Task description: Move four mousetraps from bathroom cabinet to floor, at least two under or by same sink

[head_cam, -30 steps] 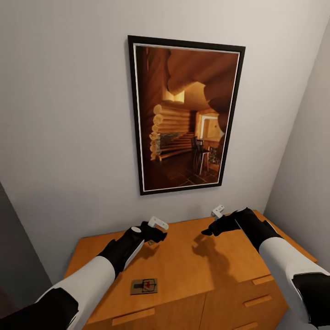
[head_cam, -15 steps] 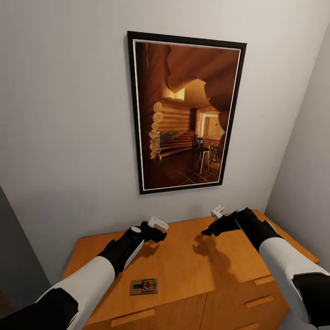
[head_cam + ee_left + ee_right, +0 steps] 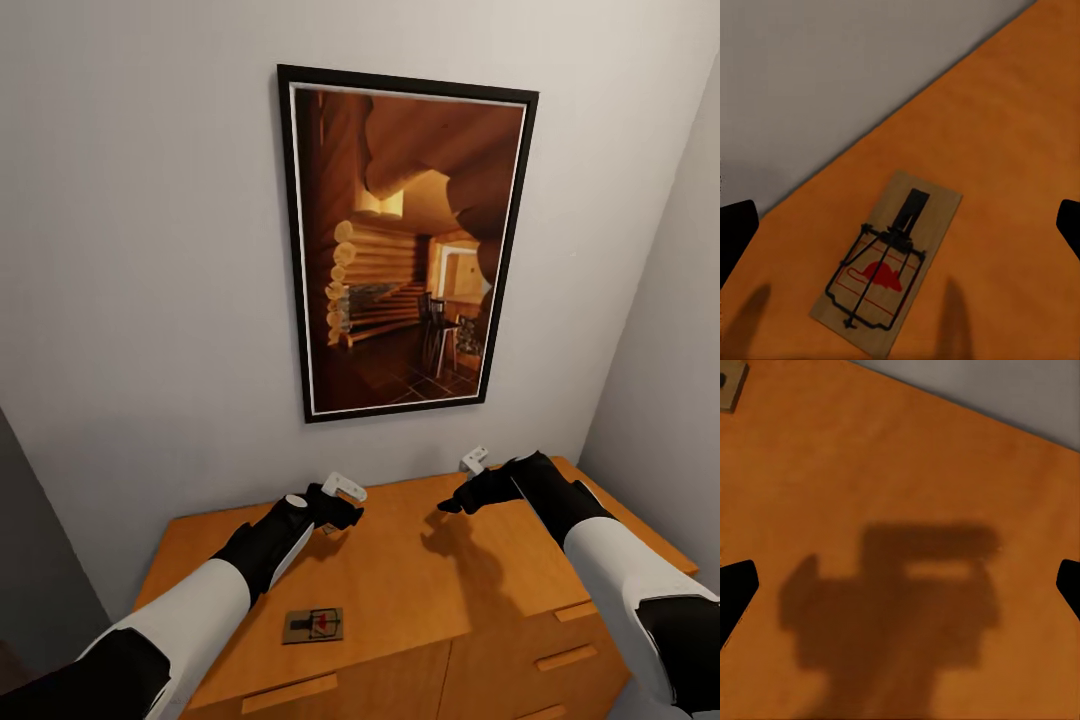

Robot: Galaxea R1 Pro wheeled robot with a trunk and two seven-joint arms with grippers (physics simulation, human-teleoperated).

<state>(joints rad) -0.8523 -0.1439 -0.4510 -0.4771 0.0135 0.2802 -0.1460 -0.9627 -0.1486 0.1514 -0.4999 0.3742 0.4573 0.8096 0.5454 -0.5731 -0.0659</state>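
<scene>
The orange-brown cabinet [image 3: 400,585] stands against the wall below me. One mousetrap [image 3: 314,625] lies on its top near the front edge. A second mousetrap [image 3: 889,262] lies near the back wall, under my left gripper [image 3: 335,516]. That gripper hovers open over it, its black fingertips [image 3: 735,232] wide apart on either side of the board. My right gripper [image 3: 452,504] hangs open over bare cabinet top [image 3: 900,457], casting a shadow. A tan corner of a mousetrap [image 3: 729,386] shows at the edge of the right wrist view.
A large framed picture [image 3: 405,245] of a log cabin interior hangs on the grey wall above the cabinet. Another wall [image 3: 670,350] closes in at the right. Drawer fronts with bar handles [image 3: 290,692] face me below the top.
The head view has shifted very slightly, so the camera moved. Both arms and the mousetraps stay where they were.
</scene>
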